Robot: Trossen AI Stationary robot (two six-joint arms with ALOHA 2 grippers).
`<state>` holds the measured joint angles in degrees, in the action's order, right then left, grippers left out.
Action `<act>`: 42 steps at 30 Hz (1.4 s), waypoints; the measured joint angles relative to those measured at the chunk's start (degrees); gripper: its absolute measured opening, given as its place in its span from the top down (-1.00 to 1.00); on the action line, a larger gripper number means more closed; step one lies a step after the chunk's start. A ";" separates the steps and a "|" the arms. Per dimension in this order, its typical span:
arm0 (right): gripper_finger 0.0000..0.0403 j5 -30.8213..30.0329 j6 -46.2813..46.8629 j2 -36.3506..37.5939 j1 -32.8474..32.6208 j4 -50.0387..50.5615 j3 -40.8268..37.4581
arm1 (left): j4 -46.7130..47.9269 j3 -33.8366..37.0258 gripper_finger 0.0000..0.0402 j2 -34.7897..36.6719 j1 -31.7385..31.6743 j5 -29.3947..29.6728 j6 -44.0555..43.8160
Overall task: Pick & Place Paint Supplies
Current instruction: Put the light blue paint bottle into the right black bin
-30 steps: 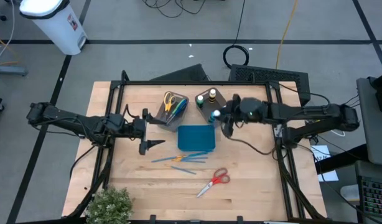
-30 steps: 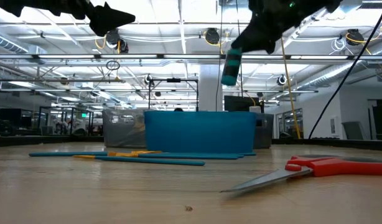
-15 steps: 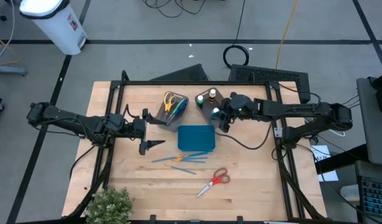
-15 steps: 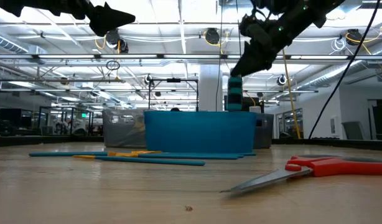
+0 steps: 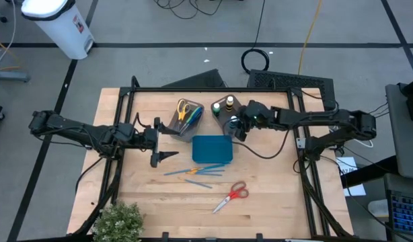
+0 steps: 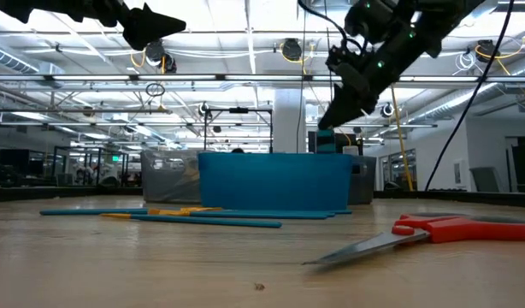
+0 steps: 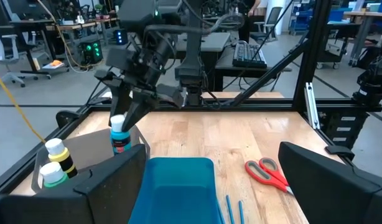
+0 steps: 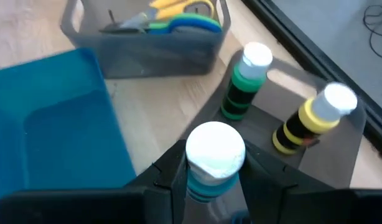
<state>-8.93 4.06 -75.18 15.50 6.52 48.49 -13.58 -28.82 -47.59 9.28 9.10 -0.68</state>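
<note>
My right gripper (image 5: 237, 125) is shut on a small white-capped paint bottle with a blue band (image 8: 214, 149), over the grey bin (image 5: 235, 111) at the table's far middle. Its lower end is down at the bin's rim (image 7: 119, 148). A green-banded bottle (image 8: 244, 84) and a yellow-banded one (image 8: 315, 121) stand upright in that bin. Red scissors (image 5: 232, 196) and thin blue and orange brushes (image 5: 195, 172) lie flat on the table. My left gripper (image 5: 165, 141) hangs open left of the teal tray (image 5: 212, 148), holding nothing. My right gripper pinches the bottle between its two fingers (image 8: 172, 168), just under the white cap, on the blue band (image 8: 206, 182). The fingers slant down from the table's right side. The bottle stays upright; whether its base stands on the bin's floor, I cannot tell.
A second grey bin (image 5: 186, 115) with yellow, blue and green scissors stands left of the bottle bin. A potted plant (image 5: 119, 222) sits at the near left corner. The black frame posts (image 5: 297, 111) rise along the table's sides. Bare wood lies near the front edge.
My right gripper has sunk and gone toward the far left, to the bottle bin, tipping further downward, still shut on the bottle. The bottle has come down from high above the tray's right side to the bin's rim, half hidden behind the tray in the low view.
</note>
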 joint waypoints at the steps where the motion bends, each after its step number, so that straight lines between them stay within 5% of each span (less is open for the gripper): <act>1: 0.48 0.02 0.19 0.00 0.33 -1.06 -1.04 | 0.00 0.00 -0.84 0.00 0.00 0.00 -0.01; 11: 0.48 0.15 0.80 0.00 1.03 -8.29 -7.66 | 0.00 0.00 -0.82 0.00 0.00 0.00 -0.01; 42: 0.48 1.25 2.92 -0.01 -1.81 -12.61 -11.67 | 0.00 0.00 -0.82 0.00 0.00 0.00 0.40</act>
<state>-7.68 6.98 -75.18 13.69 -6.09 36.82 -13.58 -28.82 -47.59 9.28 9.10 -0.27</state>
